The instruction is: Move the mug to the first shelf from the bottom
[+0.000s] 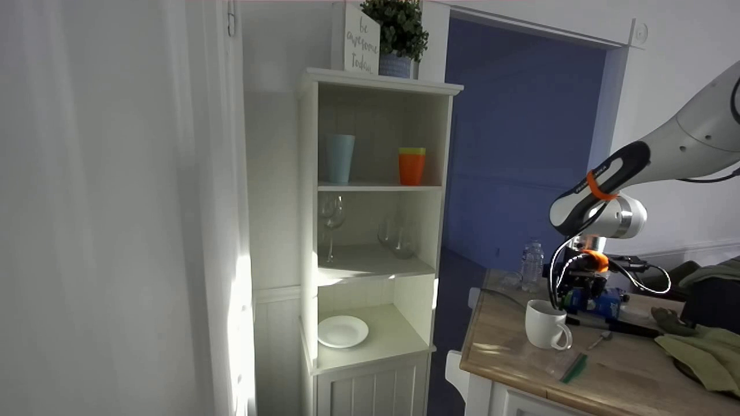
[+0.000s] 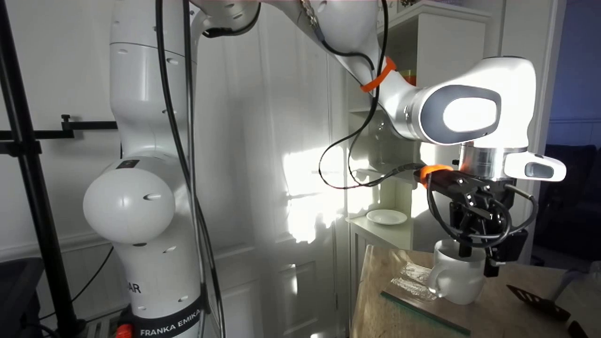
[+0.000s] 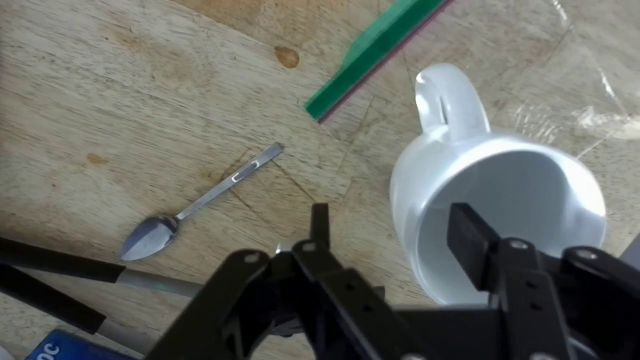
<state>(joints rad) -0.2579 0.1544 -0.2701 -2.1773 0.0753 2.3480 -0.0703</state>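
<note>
Although the gripper (image 3: 394,232) straddles the wall of the mug (image 1: 542,325), the task looks to be at its start: nothing is lifted. The mug stands upright on the wooden counter (image 1: 503,363), well apart from the 1st shelf from the bottom (image 1: 398,340), where a white plate (image 1: 343,331) lies. The jaws are spread, 1 finger inside the mug and 1 outside, with no grasp taken. Left to do, I judge: close on the wall, raise the mug, carry it over, set it near the plate and let go.

How deep the inner finger reaches, and whether it touches the ceramic, I cannot tell. The gripper covers part of the rim in the wrist view. Whether the mug's base rests on the clear bag (image 2: 414,285) is uncertain too. In an exterior view the cabinet (image 2: 450,54) hides part of that shelf.
</note>
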